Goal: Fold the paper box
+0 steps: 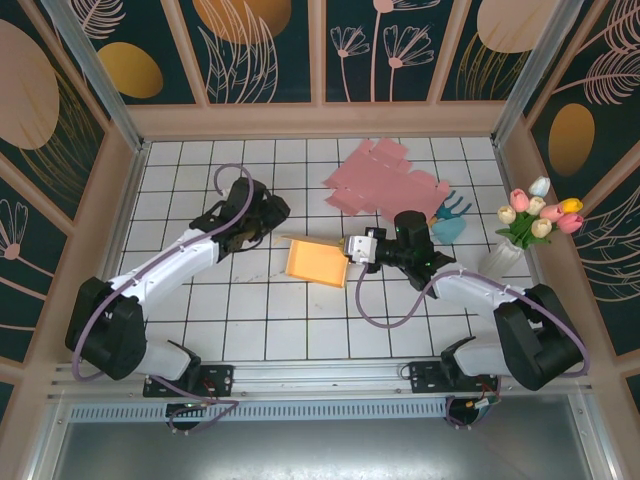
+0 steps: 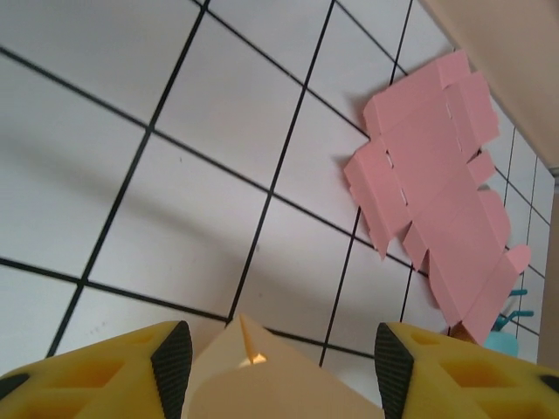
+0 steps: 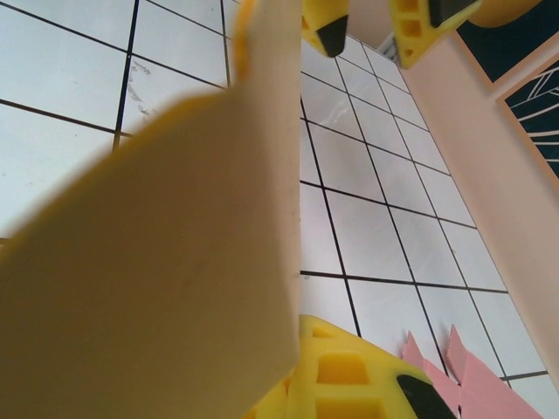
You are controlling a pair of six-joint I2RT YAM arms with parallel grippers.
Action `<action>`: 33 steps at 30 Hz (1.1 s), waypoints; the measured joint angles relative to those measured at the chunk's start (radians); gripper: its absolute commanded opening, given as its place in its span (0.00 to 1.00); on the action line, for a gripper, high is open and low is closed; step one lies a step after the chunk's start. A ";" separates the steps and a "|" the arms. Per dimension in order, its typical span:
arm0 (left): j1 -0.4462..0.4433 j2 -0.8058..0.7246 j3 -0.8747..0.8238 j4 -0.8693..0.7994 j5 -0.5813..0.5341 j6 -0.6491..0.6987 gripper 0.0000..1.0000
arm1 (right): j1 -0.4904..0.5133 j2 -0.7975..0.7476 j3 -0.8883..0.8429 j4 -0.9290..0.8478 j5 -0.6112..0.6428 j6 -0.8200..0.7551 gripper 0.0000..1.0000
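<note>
1. Left fingers (image 2: 172, 358) first: they're spread, straddling the pointed flap (image 2: 249, 371) on the left end of the paper box (image 1: 318, 262). One pad sits right beside the paper, but I can't tell if it actually touches, so I wouldn't call it a pinch.
2. Middle: the box is half-formed and tilted, near the center of the desk (image 1: 250, 320) between the two arms. It looks propped up rather than lying flat.
3. Right fingers (image 3: 349, 384): pressed together on the box's right edge, basically acting as the clamp.
4. Further back and to the right, a pink blank (image 1: 385, 178) lies flat and unfolded, well apart from all this.
5. My read on the step: right side anchors, left side is lining up to work that flap.
6. Next move, I'd guess: close on the flap, then bend it over along its crease. It needs a gentle pull, since thin paper could slip out of the right grip or crumple.
</note>
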 measured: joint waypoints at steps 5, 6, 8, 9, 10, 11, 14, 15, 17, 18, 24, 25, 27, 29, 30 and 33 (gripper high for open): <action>-0.062 0.003 -0.011 0.009 0.010 -0.039 0.59 | 0.000 0.000 0.000 -0.001 0.004 -0.001 0.00; -0.075 0.004 -0.011 0.013 0.010 -0.045 0.59 | 0.000 0.000 0.000 -0.001 0.005 -0.004 0.00; -0.095 0.006 -0.011 0.014 0.007 -0.058 0.58 | 0.000 0.002 0.000 -0.003 0.008 -0.009 0.00; -0.106 0.006 -0.011 0.016 0.006 -0.068 0.58 | 0.000 0.004 0.000 -0.003 0.009 -0.012 0.00; -0.116 0.006 -0.011 0.019 0.006 -0.076 0.58 | 0.000 0.008 0.000 -0.003 0.011 -0.018 0.00; -0.129 0.006 -0.011 0.021 0.004 -0.085 0.58 | 0.002 0.014 0.000 -0.003 0.014 -0.022 0.00; -0.152 0.007 -0.011 0.015 -0.023 -0.105 0.58 | 0.001 0.031 0.000 -0.002 0.027 -0.023 0.00; -0.156 0.007 -0.013 0.016 -0.033 -0.111 0.58 | 0.002 0.034 0.000 -0.002 0.031 -0.023 0.00; -0.161 0.009 -0.013 0.010 -0.058 -0.116 0.60 | 0.004 0.037 0.000 0.001 0.037 -0.023 0.00; -0.164 0.011 -0.009 -0.002 -0.084 -0.116 0.62 | 0.006 0.037 0.000 0.004 0.041 -0.023 0.00; -0.174 0.021 0.066 -0.094 -0.232 -0.093 0.68 | 0.013 0.037 -0.001 0.013 0.084 -0.023 0.00; -0.171 0.021 0.069 -0.094 -0.230 -0.090 0.69 | 0.013 0.037 -0.001 0.013 0.086 -0.023 0.00; -0.164 0.023 0.069 -0.097 -0.226 -0.088 0.69 | 0.013 0.037 -0.001 0.013 0.089 -0.023 0.00; -0.159 0.032 0.069 -0.097 -0.213 -0.088 0.70 | 0.013 0.037 -0.001 0.013 0.090 -0.023 0.00; -0.159 0.038 0.069 -0.097 -0.203 -0.088 0.70 | 0.013 0.037 -0.001 0.013 0.090 -0.023 0.00; -0.159 0.053 0.069 -0.097 -0.171 -0.087 0.70 | 0.013 0.037 -0.001 0.013 0.091 -0.022 0.00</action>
